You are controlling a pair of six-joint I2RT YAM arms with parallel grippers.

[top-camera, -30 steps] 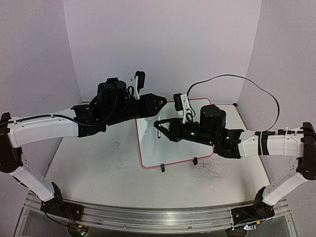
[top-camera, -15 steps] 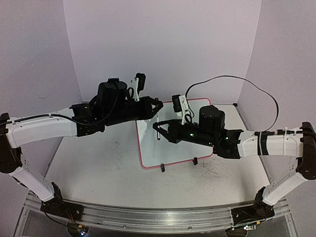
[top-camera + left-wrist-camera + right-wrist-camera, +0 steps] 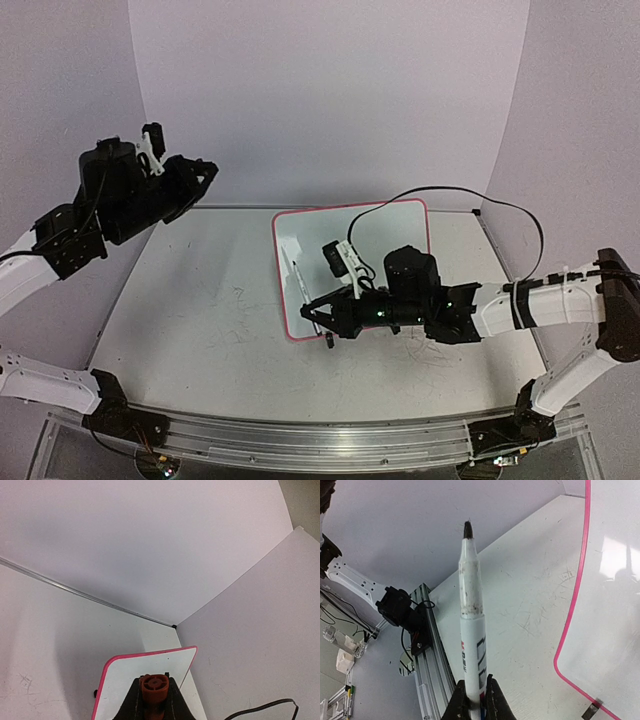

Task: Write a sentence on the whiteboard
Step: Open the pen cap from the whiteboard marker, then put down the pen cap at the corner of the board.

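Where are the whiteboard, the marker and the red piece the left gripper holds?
whiteboard (image 3: pixel 312 238), top external view, bare white surface near its far left corner.
marker (image 3: pixel 471 630), right wrist view, middle of its white barrel.
red piece (image 3: pixel 153 684), left wrist view, its round end face.

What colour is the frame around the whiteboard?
Bright pink-red; the rim of the whiteboard shows clearest in the right wrist view.

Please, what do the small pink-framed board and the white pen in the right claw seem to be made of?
The small pink-framed white board: glossy writing face that mirrors light patches, probably coated; rim looks like plastic. The white pen in the right claw: smooth, smudged, plastic-looking barrel with a dark, felt-like tip.
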